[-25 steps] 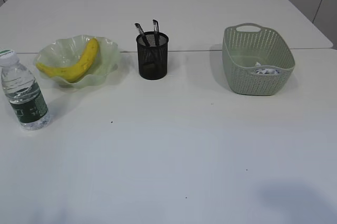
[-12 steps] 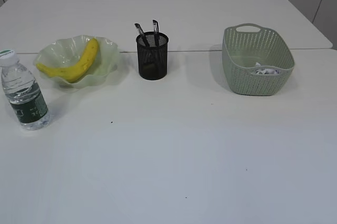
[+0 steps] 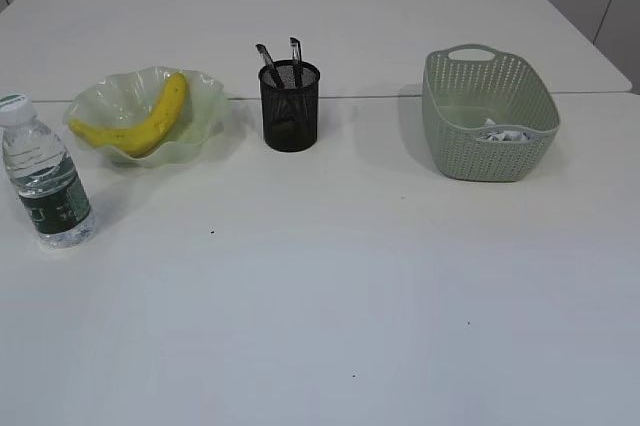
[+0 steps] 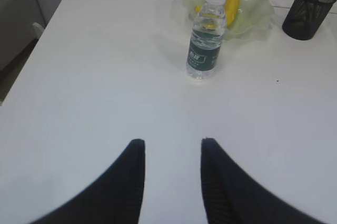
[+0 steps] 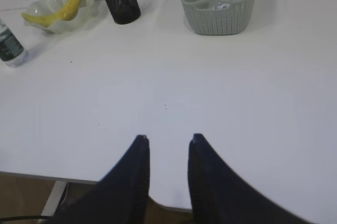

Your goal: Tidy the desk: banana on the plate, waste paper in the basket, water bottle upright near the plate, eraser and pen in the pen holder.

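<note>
You've got the banana [image 3: 140,122] lying in the plate [image 3: 205,96], long axis diagonal, one end toward the back right. Bottle [image 3: 45,179] upright just front-left of it. Left gripper [image 4: 171,142] and right gripper [image 5: 168,139] part open, empty.

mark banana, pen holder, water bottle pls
banana [image 3: 150,121]: exterior view, middle of its curve.
pen holder [image 3: 290,116]: exterior view, front of the mesh wall.
water bottle [image 4: 205,53]: left wrist view, green label.
</note>
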`<state>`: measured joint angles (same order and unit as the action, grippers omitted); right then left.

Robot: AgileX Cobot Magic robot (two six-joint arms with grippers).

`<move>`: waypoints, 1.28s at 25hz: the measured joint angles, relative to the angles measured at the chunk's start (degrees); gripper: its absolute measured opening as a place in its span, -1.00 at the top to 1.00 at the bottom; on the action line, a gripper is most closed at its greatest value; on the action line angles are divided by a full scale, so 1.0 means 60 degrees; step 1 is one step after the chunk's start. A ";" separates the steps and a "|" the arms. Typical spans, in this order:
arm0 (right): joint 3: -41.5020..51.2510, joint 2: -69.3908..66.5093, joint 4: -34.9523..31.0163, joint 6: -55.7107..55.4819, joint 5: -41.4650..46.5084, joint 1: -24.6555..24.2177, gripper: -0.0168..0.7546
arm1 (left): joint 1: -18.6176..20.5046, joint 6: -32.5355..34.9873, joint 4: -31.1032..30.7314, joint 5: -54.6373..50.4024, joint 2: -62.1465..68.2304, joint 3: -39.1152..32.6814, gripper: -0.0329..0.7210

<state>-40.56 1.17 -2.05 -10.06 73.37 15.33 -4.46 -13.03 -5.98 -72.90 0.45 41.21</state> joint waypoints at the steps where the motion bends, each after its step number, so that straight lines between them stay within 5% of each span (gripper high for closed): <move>1: 0.0144 0.0000 0.0000 0.0018 0.0000 0.0000 0.46 | 0.0000 0.0000 -0.0110 0.0000 0.0000 0.0000 0.20; 11: 0.1549 0.0000 0.0996 0.0073 0.0000 0.0000 0.16 | 0.0000 0.0146 -0.0554 0.0000 0.0000 -0.1159 -0.49; 32: 0.2059 0.0000 0.1052 0.0096 -0.1140 0.0000 0.12 | 0.0000 0.0200 -0.0516 0.1424 0.0000 -0.1793 -0.54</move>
<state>-28.21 1.17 4.26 -9.48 66.53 15.33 -4.46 -11.83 -9.08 -64.36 0.45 30.46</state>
